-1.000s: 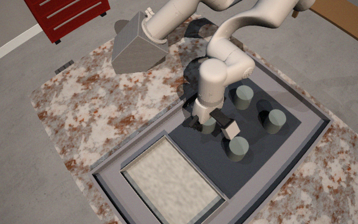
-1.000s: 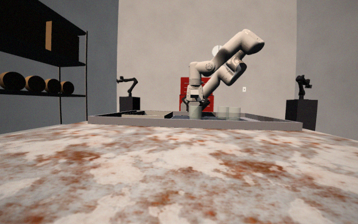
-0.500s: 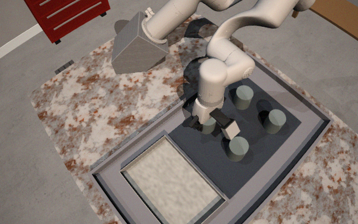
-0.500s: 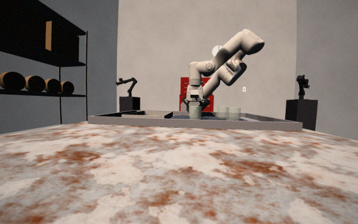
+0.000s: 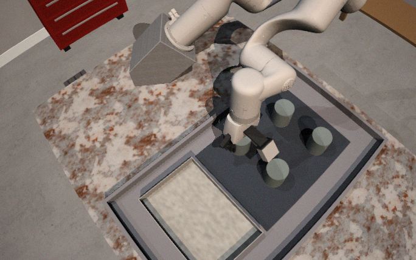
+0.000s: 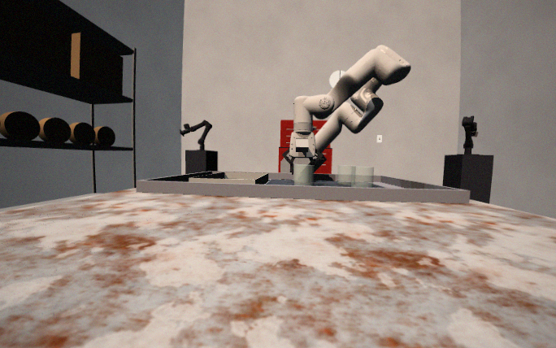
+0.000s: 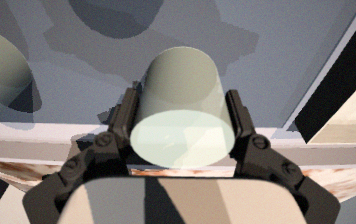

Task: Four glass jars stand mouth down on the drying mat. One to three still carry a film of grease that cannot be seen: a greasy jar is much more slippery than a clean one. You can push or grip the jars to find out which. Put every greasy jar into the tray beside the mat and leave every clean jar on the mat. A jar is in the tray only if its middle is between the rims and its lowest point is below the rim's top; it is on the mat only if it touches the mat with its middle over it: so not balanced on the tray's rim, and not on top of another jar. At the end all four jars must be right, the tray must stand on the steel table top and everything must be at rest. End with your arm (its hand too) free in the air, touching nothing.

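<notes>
Four pale green glass jars stand mouth down on the dark mat (image 5: 275, 157). One jar (image 5: 243, 145) stands at the mat's left end, between the fingers of my gripper (image 5: 239, 146). In the wrist view this jar (image 7: 182, 107) stands upright between the two dark fingers, which are open and close on each side of it. The other jars stand at the back (image 5: 283, 112), at the right (image 5: 319, 140) and at the front (image 5: 276, 172) of the mat. The tray (image 5: 199, 215) with its pale floor lies to the left of the mat.
Mat and tray sit on a grey steel top with a raised rim (image 5: 353, 196), set in a mottled counter. A grey box (image 5: 157, 54) holds the arm's base at the back. My wrist camera block (image 5: 267, 150) hangs close beside my gripper.
</notes>
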`<action>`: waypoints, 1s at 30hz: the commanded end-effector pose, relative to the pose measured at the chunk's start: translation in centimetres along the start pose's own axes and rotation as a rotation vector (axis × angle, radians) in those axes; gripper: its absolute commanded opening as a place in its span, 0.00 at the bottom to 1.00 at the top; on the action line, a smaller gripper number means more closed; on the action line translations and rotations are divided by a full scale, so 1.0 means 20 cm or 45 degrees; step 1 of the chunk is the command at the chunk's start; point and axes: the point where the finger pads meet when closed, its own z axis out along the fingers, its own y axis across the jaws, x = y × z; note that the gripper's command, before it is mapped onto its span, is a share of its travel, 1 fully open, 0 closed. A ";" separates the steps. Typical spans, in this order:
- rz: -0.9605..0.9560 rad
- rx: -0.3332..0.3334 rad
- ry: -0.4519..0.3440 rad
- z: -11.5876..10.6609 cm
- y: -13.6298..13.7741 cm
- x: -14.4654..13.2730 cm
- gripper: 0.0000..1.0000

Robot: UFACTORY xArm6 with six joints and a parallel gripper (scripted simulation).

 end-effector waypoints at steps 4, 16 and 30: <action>-0.001 -0.002 0.002 0.00 0.00 0.00 0.76; -0.001 -0.002 0.002 0.00 0.00 0.00 0.73; -0.001 -0.002 0.002 0.00 0.00 0.00 0.70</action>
